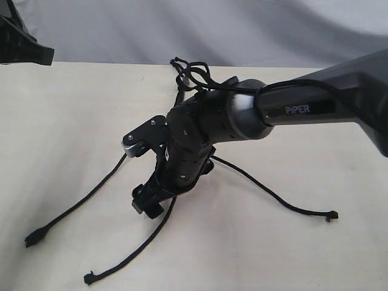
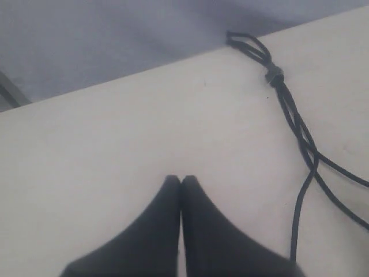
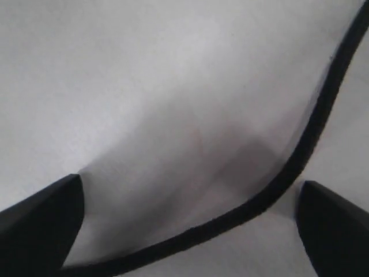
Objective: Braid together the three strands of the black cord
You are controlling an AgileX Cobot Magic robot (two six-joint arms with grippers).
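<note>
black cord [image 1: 177,62], exterior view: lies on the pale table [image 1: 60,121] with its looped end at the far edge, partly hidden behind the right arm [image 1: 303,109]; the three strands fan out toward the near edge, not yet braided.
strands, exterior view: left strand [image 1: 79,203] and middle strand [image 1: 145,245] end near each other; right strand [image 1: 273,197] ends well apart from them.
right gripper [image 1: 147,203], exterior view: low over the table, above the middle strand; its spread is hard to judge from here.
left arm [image 1: 24,42], exterior view: only a dark part shows, in the far left corner.
left gripper [image 2: 181,180], left wrist view: jaws pressed together on nothing, over bare table.
knot [image 2: 274,75], left wrist view: sits by the table edge with short loops [image 2: 245,43] beyond it, apart from the fingertips; the strands split below it.
right gripper [image 3: 190,184], right wrist view: jaws wide, one strand [image 3: 277,193] curving across the gap, close to one finger and pinched by neither.
handling: likely light, limp and soft; it keeps no shape and should drag across the smooth table if pulled.
where to take hold: probably partway along a strand, not at the frayed tip, with a full close since the cord is thin; pinning the knot would likely stop the whole cord sliding.
</note>
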